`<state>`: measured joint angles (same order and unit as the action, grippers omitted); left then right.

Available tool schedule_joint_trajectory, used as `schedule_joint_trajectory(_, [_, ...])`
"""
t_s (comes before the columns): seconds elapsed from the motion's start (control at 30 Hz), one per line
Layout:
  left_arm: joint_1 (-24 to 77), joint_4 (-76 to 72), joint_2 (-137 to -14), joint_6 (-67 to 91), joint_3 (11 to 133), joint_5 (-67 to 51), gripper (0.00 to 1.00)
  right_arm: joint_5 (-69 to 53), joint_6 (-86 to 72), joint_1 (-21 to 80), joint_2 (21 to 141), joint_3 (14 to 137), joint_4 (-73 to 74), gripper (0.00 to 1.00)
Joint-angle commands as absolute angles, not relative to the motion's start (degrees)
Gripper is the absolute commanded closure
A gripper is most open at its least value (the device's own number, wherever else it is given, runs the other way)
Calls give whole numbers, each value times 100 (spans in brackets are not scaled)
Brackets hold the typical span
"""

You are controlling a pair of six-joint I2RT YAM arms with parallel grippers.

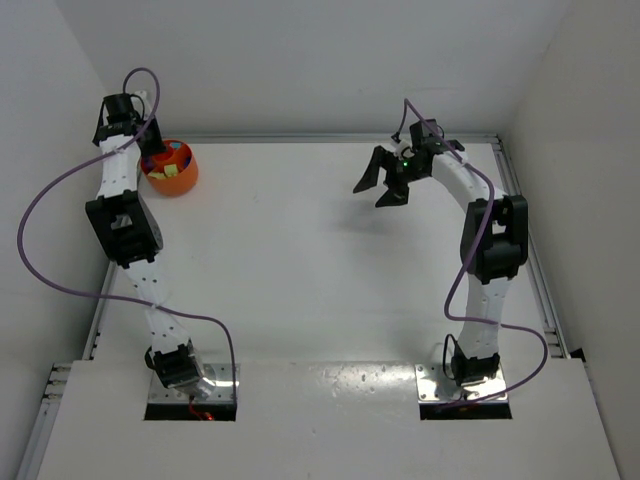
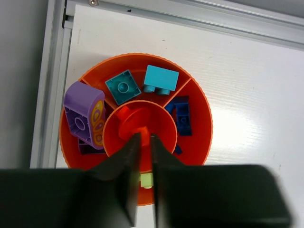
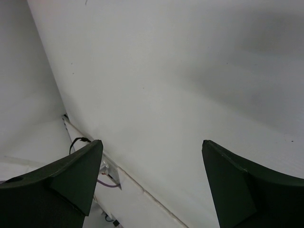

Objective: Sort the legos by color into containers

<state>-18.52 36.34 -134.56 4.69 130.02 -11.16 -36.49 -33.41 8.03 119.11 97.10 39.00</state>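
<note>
The container, a round orange bowl (image 2: 204, 104) with several compartments, stands at the table's far left (image 1: 176, 182). In it lie legos: a purple one (image 2: 84, 116), a teal one (image 2: 122, 87), a cyan one (image 2: 161, 79), blue ones (image 2: 182, 116), a yellow-green one (image 2: 146, 179) and a red one (image 2: 130, 118) in the middle cup. My left gripper (image 2: 142, 137) hangs over the middle cup with its jaws a narrow gap apart. The red lego sits right at its tips; whether it is gripped is unclear. My right gripper (image 1: 382, 183) is open and empty above the table just right of its centre.
A metal rail (image 2: 52, 80) runs along the table's left and far edges, close by the bowl. White walls enclose the table on the left, back and right. The right wrist view shows only white table (image 3: 190, 71) and a purple cable (image 3: 107, 183) near the arm's base.
</note>
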Motion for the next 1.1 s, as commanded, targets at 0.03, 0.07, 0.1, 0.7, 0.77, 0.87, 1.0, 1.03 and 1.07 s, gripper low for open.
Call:
schedule_joint_trajectory(0.03, [-1828, 3419, -13193, 413, 13035, -1020, 88, -3796, -3366, 835, 11900, 9703, 3674, 14])
schedule_joint_trajectory(0.07, [-1828, 3419, -13192, 413, 13034, -967, 88, -3797, -3366, 835, 11900, 9703, 3674, 14])
schedule_joint_trajectory(0.1, [-1828, 3419, -13192, 413, 13034, -967, 86, -3797, -3366, 835, 11900, 9703, 3674, 14])
schedule_joint_trajectory(0.7, [-1776, 3209, -11676, 79, 12490, -2232, 32, -3447, -2857, 835, 11602, 9756, 3823, 14])
schedule_joint_trajectory(0.77, [-1705, 3208, -11235, 18, 11999, -2415, 0, -3175, -2560, 783, 11435, 9826, 4051, 14])
schedule_joint_trajectory(0.87, [-1504, 3155, -10224, -244, 11016, -2706, 0, -2736, -2121, 730, 11190, 9826, 4244, 14])
schedule_joint_trajectory(1.0, [-1012, 3103, -8976, -554, 9574, -2400, 0, -2189, -1487, 729, 10847, 9415, 4508, 14])
schedule_joint_trajectory(1.03, [-941, 3103, -8774, -632, 9267, -2452, 0, -2093, -1364, 729, 10741, 9274, 4509, 14])
schedule_joint_trajectory(1.07, [-775, 3103, -8580, -694, 8663, -2452, 0, -1848, -1153, 729, 10601, 9107, 4352, 13])
